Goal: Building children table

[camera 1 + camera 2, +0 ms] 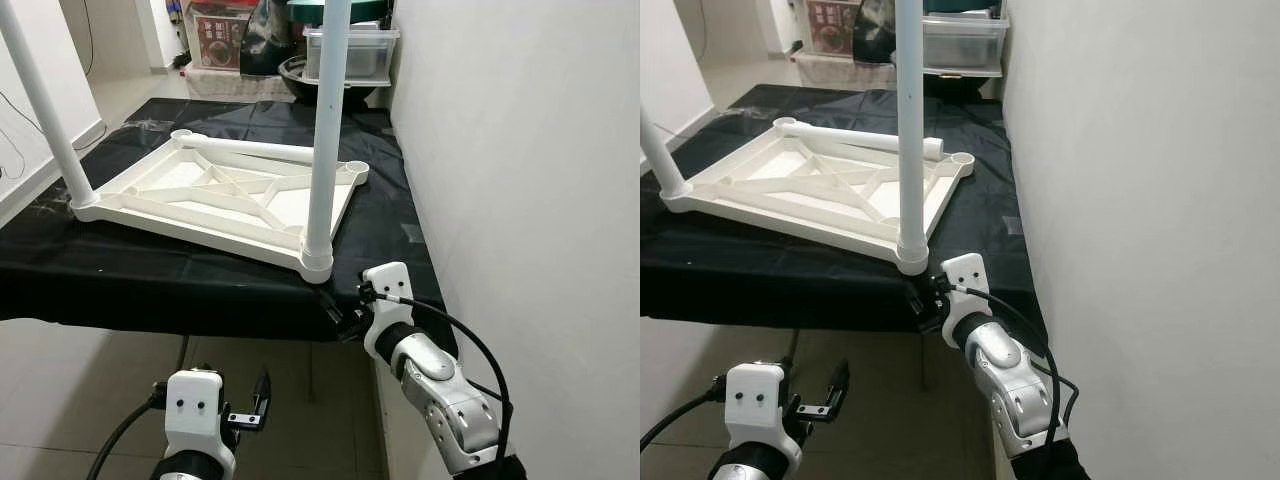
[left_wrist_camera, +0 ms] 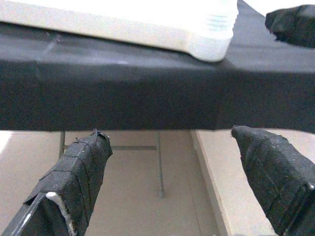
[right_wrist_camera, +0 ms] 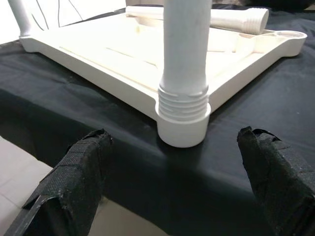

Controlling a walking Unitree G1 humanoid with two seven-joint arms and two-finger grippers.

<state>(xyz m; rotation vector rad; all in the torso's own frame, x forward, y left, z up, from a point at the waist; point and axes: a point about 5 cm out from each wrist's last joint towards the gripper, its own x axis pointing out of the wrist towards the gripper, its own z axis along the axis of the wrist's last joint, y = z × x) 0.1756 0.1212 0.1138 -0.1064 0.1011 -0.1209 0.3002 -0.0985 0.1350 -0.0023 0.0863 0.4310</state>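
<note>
My right tool (image 1: pixel 345 318), fingers spread and empty, sits at the worktop (image 1: pixel 150 270) edge just beside the upright leg (image 1: pixel 325 130) screwed into the inverted tabletop (image 1: pixel 215 195) corner, while my left tool (image 1: pixel 255 405) hangs open below.

Right pincer (image 3: pixel 179 187) gapes before a white leg (image 3: pixel 186 59) — seemingly part-threaded — in its socket (image 3: pixel 183 125).

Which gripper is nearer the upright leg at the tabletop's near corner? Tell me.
Right. The right gripper sits open at the table edge just below the upright leg. The left gripper hangs open lower down, in front of the black-covered table.
</note>
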